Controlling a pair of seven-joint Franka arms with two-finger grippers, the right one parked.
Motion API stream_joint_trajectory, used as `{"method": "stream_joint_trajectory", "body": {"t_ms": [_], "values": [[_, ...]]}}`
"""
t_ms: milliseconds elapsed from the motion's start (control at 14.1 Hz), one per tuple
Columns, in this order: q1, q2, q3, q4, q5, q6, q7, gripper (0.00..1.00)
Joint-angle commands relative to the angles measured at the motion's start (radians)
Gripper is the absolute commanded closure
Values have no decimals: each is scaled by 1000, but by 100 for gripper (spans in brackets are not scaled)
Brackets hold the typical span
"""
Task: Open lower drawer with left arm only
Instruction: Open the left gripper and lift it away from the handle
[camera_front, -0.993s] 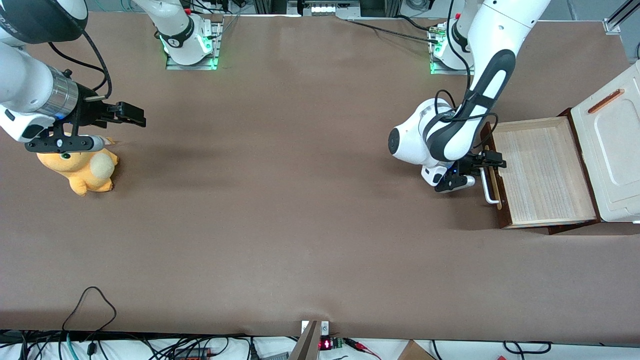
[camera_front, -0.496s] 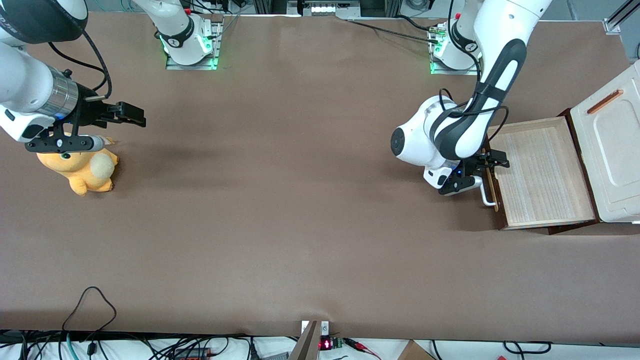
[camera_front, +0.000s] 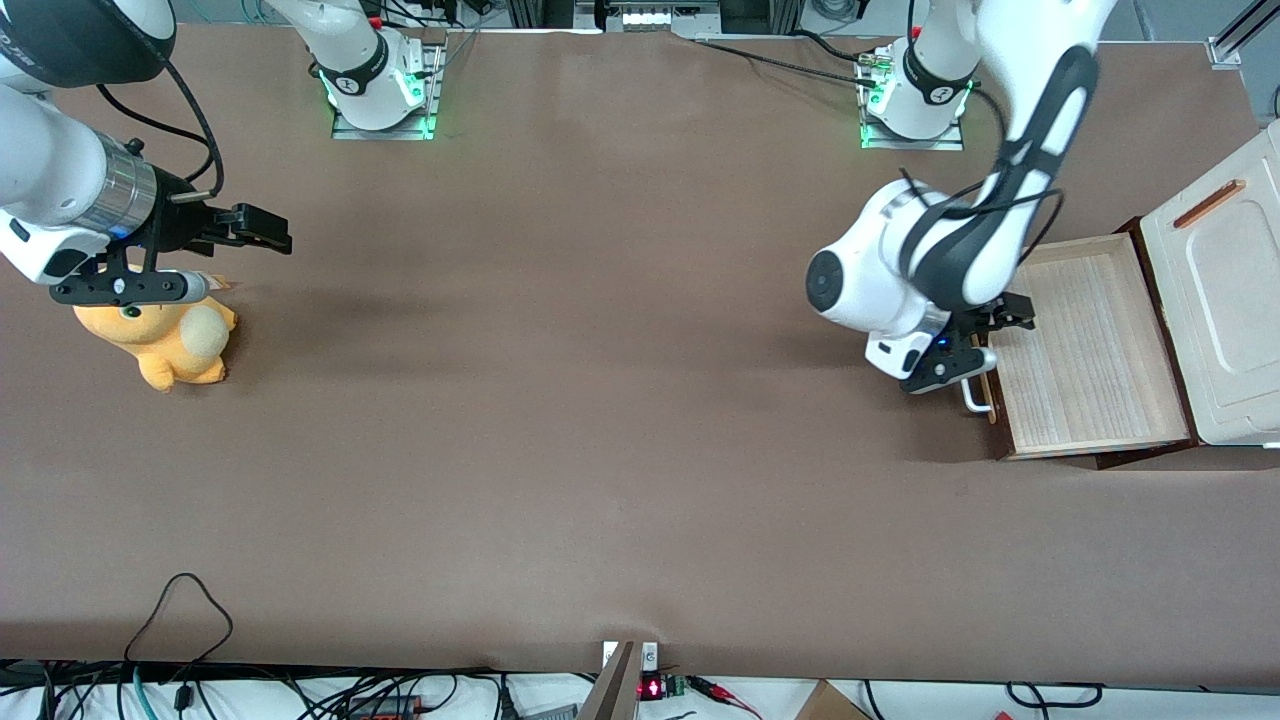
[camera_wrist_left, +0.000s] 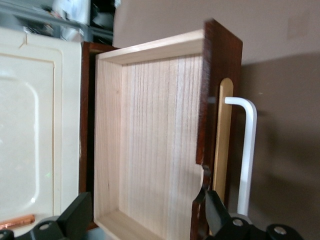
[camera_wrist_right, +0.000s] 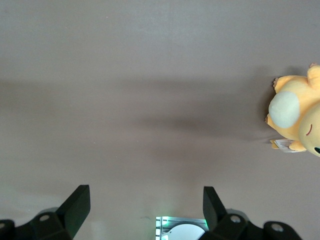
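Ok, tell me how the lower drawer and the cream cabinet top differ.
The lower drawer has a dark reddish-brown front; the cabinet top is cream-white. The drawer is an open tray showing pale wood grain inside; the top is a closed panel with a moulded recess. The drawer carries a white bar handle; the top carries only an orange strip. Both belong to one cabinet. The left arm's end effector, fingers open, hangs above the drawer's front.

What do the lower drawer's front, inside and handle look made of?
Lower drawer, under the open gripper: front looks like dark-stained wood, reddish-brown with grain; inside pale unfinished-looking wood with straight grain. Handle: smooth white bar, likely painted metal or plastic.
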Motion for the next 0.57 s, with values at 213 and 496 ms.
{"method": "stream_joint_trajectory", "body": {"t_ms": [213,496], "values": [[99,-190,20,186,-429,18,247,0],[118,-251,121,271,-740,19,414,0]]}}
